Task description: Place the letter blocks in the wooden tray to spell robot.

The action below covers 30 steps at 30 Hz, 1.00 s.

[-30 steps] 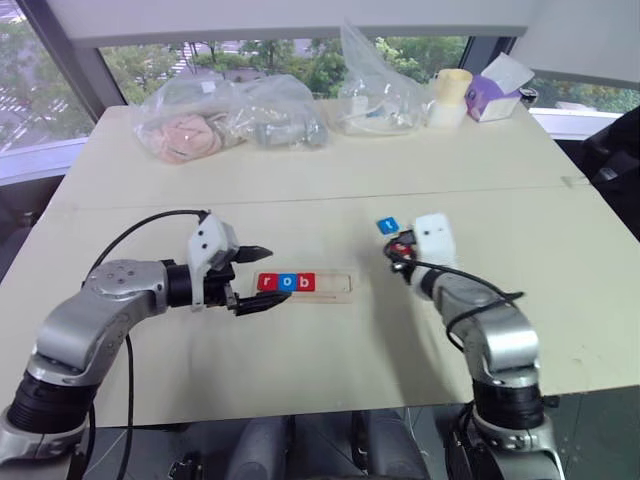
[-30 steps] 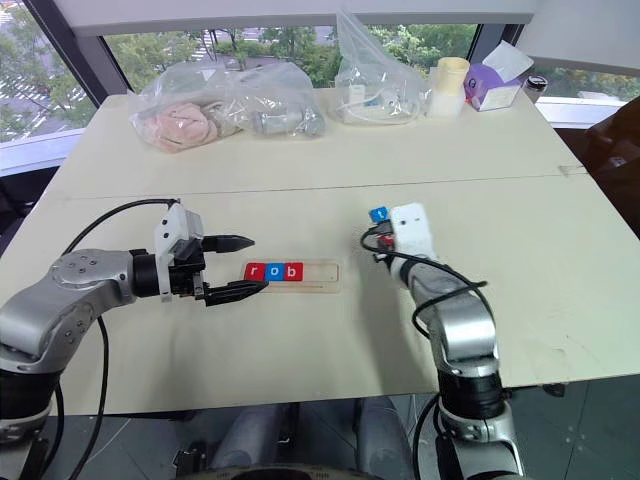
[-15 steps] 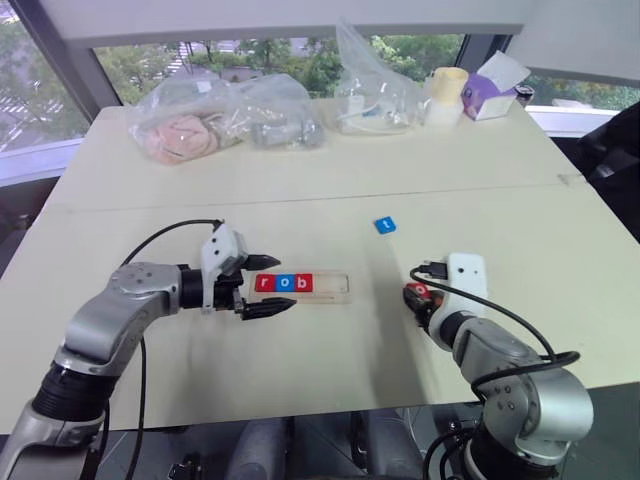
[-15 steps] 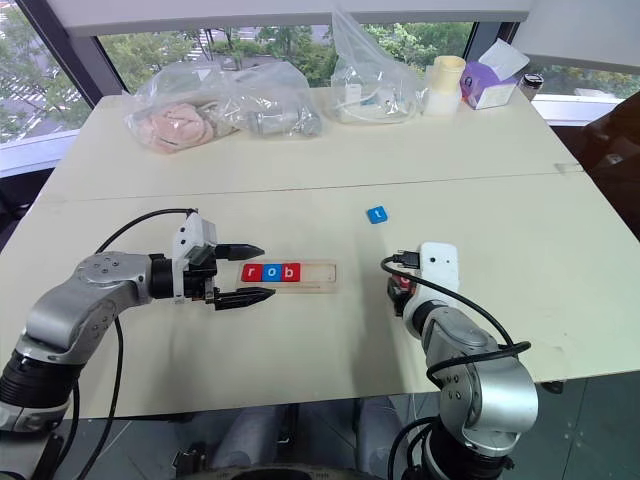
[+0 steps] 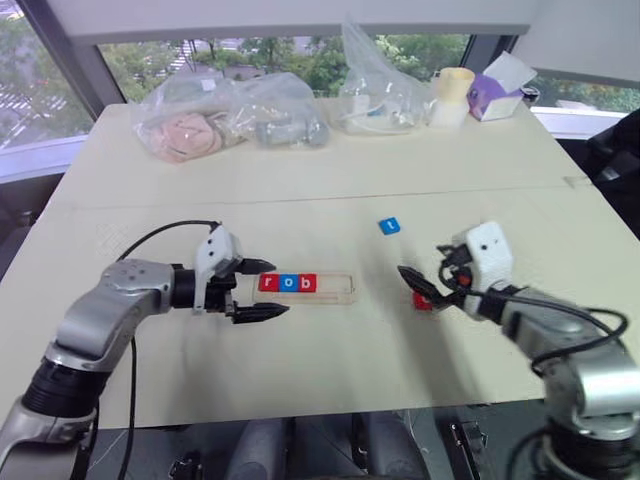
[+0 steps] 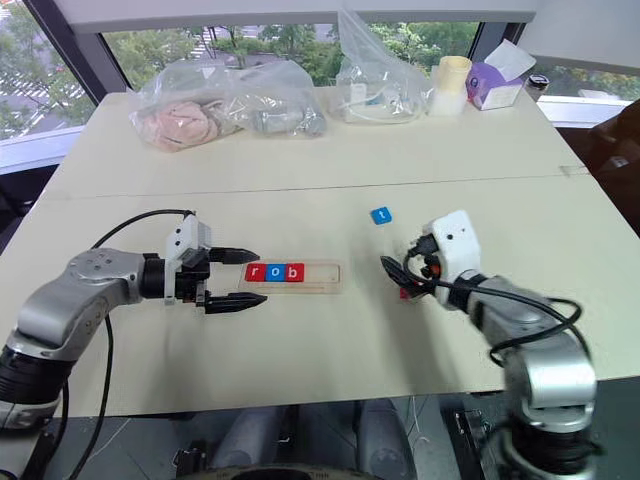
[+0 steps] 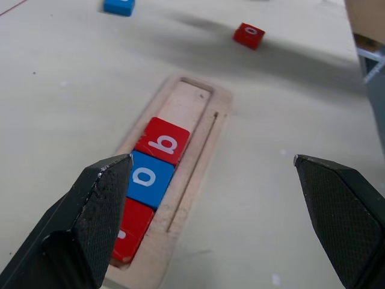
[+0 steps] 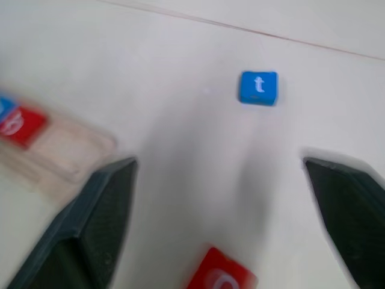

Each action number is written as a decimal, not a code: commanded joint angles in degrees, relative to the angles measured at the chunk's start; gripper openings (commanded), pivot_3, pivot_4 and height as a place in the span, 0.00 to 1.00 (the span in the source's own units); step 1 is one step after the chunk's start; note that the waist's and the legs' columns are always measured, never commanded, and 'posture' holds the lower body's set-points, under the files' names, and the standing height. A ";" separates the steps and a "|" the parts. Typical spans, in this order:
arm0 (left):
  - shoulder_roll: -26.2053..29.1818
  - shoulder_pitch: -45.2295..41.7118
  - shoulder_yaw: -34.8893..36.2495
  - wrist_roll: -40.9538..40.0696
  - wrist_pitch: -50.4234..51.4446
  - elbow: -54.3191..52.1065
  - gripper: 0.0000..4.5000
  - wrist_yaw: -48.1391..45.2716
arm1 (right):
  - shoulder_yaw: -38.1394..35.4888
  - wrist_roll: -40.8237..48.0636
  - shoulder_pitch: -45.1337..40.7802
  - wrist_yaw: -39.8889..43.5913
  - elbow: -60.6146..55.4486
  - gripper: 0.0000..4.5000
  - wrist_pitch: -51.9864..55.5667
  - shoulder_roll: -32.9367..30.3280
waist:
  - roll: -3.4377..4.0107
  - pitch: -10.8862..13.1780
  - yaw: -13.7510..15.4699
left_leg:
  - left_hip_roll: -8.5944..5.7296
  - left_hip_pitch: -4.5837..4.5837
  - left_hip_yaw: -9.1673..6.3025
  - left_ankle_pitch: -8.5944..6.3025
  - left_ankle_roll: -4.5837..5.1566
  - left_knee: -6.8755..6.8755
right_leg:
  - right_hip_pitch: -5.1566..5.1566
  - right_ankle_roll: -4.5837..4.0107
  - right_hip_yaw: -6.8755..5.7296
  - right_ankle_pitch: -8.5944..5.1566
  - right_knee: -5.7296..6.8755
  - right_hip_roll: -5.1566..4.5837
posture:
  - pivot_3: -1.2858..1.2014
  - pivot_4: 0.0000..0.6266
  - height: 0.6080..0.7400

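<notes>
With r, o, b seated in the wooden tray (image 5: pixel 345 296) and both the left gripper (image 5: pixel 262 289) and the right gripper (image 6: pixel 398 276) spread wide and empty, the loose red o block (image 7: pixel 248 35), judged light, stiff and slippery, is best pinched across opposite edges.

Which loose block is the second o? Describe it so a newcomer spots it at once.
Start at the wooden tray mid-table, holding red r, blue o, red b. To its right, on the bare tabletop, a small red tile lies below the open fingers of the right gripper. The other loose tile, the t, is blue and sits farther back.
</notes>
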 commanded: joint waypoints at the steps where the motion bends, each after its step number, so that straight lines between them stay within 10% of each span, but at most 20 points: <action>1: 1.86 -2.37 -0.08 -1.30 0.26 -2.01 1.00 -3.75 | 0.22 -1.82 2.10 13.36 12.76 0.98 -22.39 -7.87 | -0.02 0.02 -0.09 | 0.01 0.01 0.01 -0.02 0.04 0.02 | 0.02 -0.01 0.00 0.01 -0.01 0.01 | 0.52 0.24 1.00; 18: -0.74 -2.59 -1.70 0.97 0.54 -3.68 1.00 -0.88 | 12.13 -6.97 -6.21 27.07 48.43 0.98 -54.85 -10.33 | -0.10 0.04 -0.14 | 0.05 0.17 0.08 -0.01 0.04 0.22 | 0.15 -0.12 0.11 0.20 0.17 0.06 | 0.52 0.24 1.00; 26: -0.29 -1.31 -1.39 1.72 -0.94 -2.51 1.00 -0.79 | 12.66 -5.85 -5.18 29.13 47.12 0.24 -56.61 -10.68 | -0.10 0.04 -0.08 | 0.07 0.33 0.10 -0.01 0.04 0.22 | 0.28 -0.13 0.17 0.20 0.20 0.07 | 0.52 0.24 1.00; 30: -0.21 -0.66 -1.64 2.55 -1.87 -1.73 1.00 -0.76 | 13.44 -5.78 -6.37 27.94 43.35 0.24 -53.75 -10.29 | -0.10 0.04 -0.17 | 0.07 0.41 0.10 -0.01 0.04 0.22 | 0.36 -0.13 0.19 0.20 0.20 0.06 | 0.52 0.24 1.00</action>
